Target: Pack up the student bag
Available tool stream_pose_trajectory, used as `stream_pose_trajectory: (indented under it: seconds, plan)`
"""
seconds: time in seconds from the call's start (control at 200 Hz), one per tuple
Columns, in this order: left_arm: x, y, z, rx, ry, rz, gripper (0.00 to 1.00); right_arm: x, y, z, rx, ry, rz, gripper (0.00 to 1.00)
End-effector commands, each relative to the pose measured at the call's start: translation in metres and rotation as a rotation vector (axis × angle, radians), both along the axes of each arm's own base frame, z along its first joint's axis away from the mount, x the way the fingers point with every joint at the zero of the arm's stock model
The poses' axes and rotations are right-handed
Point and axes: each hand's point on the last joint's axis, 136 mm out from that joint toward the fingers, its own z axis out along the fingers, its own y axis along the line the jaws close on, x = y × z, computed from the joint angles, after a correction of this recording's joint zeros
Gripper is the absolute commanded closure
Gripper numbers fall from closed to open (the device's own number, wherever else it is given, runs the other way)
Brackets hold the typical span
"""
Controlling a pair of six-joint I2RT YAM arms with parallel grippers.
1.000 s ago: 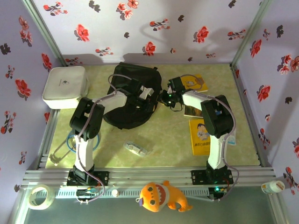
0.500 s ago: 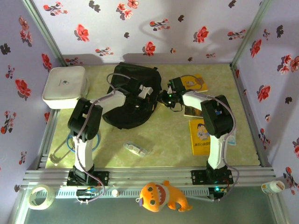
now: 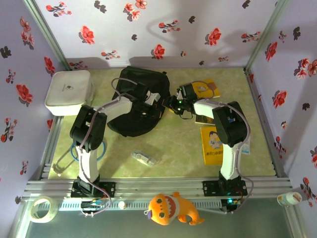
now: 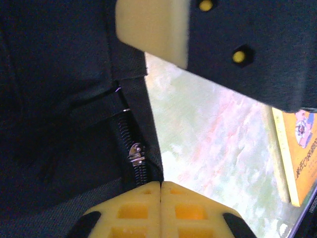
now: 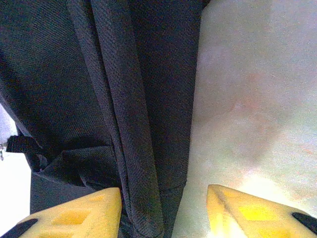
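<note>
The student bag [image 3: 133,106], black and soft, lies at the back middle of the table. My left gripper [image 3: 158,97] is at its right edge. In the left wrist view its yellow fingertips [image 4: 148,203] are pressed together on the bag's [image 4: 59,99] zipper edge, just below the metal zipper pull [image 4: 136,152]. My right gripper [image 3: 172,104] faces it from the right, close by. In the right wrist view this gripper [image 5: 163,198] stands open, a fold of the bag's fabric [image 5: 124,124] lies loose between its fingers, and bare table lies to the right.
A white hard case [image 3: 68,92] sits at the back left. Yellow books [image 3: 211,144] lie right of the bag, one [image 3: 205,88] behind the right arm. A clear wrapped item [image 3: 143,157] lies at the front middle, a blue cable loop [image 3: 74,148] by the left base.
My right gripper's jaws have spread apart and let go of the bag's fabric. My left gripper has shifted slightly left, drawing the bag's edge with it.
</note>
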Motion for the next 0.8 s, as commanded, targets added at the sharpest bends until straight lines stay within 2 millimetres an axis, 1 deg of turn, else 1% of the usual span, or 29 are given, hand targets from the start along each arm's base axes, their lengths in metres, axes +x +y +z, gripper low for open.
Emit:
stream_pose_trajectory:
  seconds: [0.0,0.145,0.245,0.395,0.57,0.795]
  plan:
    - [-0.002,0.011,0.007,0.028,0.005,0.042,1.00,0.002,0.005,0.003,0.023,0.003,-0.004,0.51]
    - [-0.004,0.016,0.008,0.040,0.004,0.061,1.00,0.007,0.008,-0.007,-0.005,0.023,-0.006,0.57]
    - [-0.005,0.019,0.007,0.056,0.012,0.078,1.00,0.010,0.009,-0.013,-0.022,0.032,-0.009,0.66]
    - [-0.011,0.027,0.005,0.091,0.037,0.099,1.00,0.018,0.007,-0.011,-0.043,0.012,-0.028,0.77]
    - [-0.023,0.040,0.007,0.138,0.076,0.122,1.00,0.027,0.001,-0.010,-0.089,-0.009,-0.062,0.82]
    - [-0.041,0.051,0.018,0.144,0.100,0.140,1.00,0.034,0.000,-0.012,-0.091,-0.021,-0.085,0.85]
